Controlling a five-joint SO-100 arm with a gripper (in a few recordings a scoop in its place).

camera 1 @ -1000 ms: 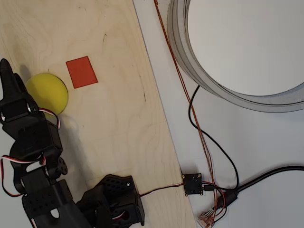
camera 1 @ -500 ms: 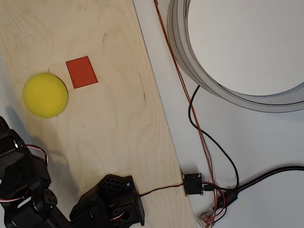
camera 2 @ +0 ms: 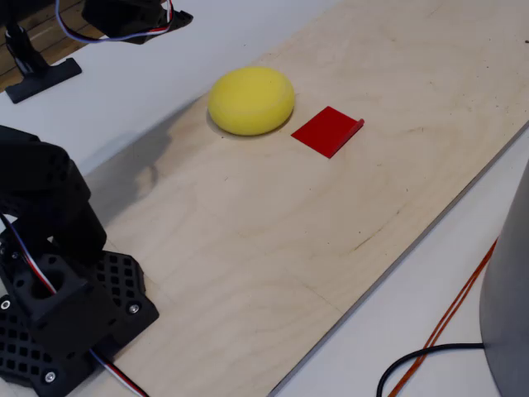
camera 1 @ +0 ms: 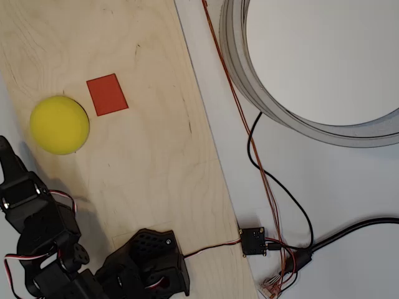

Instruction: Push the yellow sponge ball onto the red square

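Wooden surface (camera 1: 156, 156) up top: your hand (camera 1: 9, 156), jaw state impossible to tell, sits just below-left of the yellow sponge ball (camera 1: 60, 124), and the red square (camera 1: 107, 94) lies just beyond its upper right, so push diagonally up-right.

A pale plywood board (camera 1: 143, 143) lies on a white bench (camera 1: 349, 180). At its right, in the overhead view, stands a big grey ring (camera 1: 249, 81), with black and orange cables (camera 1: 262, 168) nearby. Light is even.

Overhead looks straight down; fixed view, seemingly nearer, shares the board (camera 1: 156, 156).
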